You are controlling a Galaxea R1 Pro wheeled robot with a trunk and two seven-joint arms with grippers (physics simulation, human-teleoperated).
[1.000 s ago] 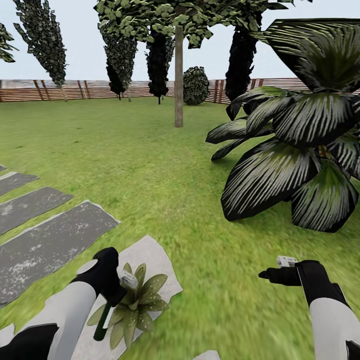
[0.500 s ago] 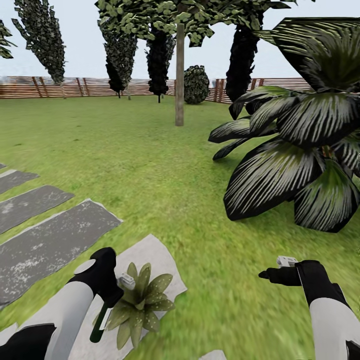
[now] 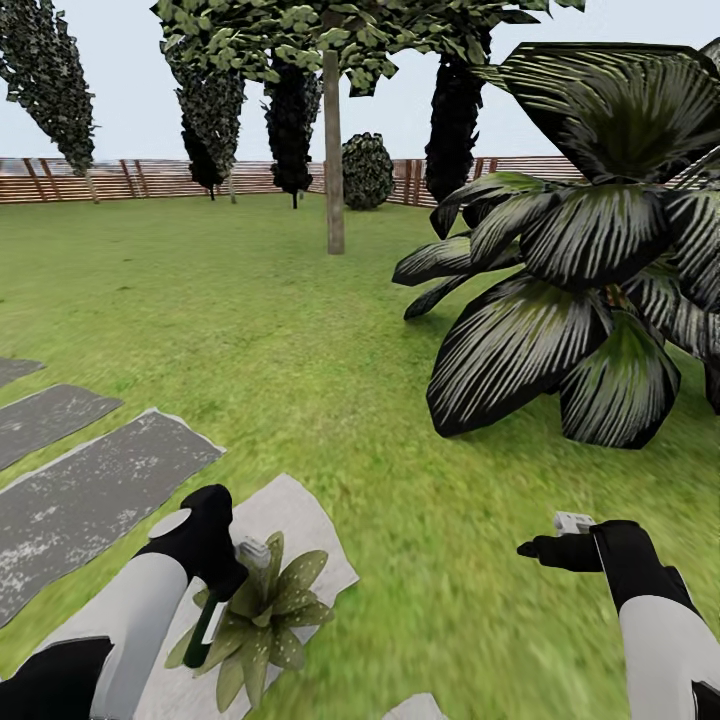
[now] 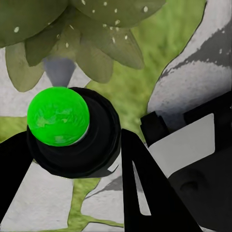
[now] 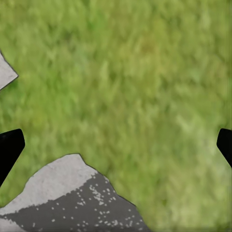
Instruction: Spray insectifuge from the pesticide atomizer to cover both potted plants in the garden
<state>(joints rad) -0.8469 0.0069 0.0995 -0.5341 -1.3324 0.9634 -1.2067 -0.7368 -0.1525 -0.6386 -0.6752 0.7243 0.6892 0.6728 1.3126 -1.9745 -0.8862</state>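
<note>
Head cam panned right since a second ago; left gripper [image 3: 225,590] stays clamped on the atomizer [image 4: 58,116], nozzle over the potted plant [image 3: 255,620] lower left, already spraying; right gripper [image 3: 545,549] spread, idle.

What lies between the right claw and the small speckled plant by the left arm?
Bare grass: in the head view, nothing but lawn separates the right claw from the potted plant, which sits on a pale paving slab.
</note>
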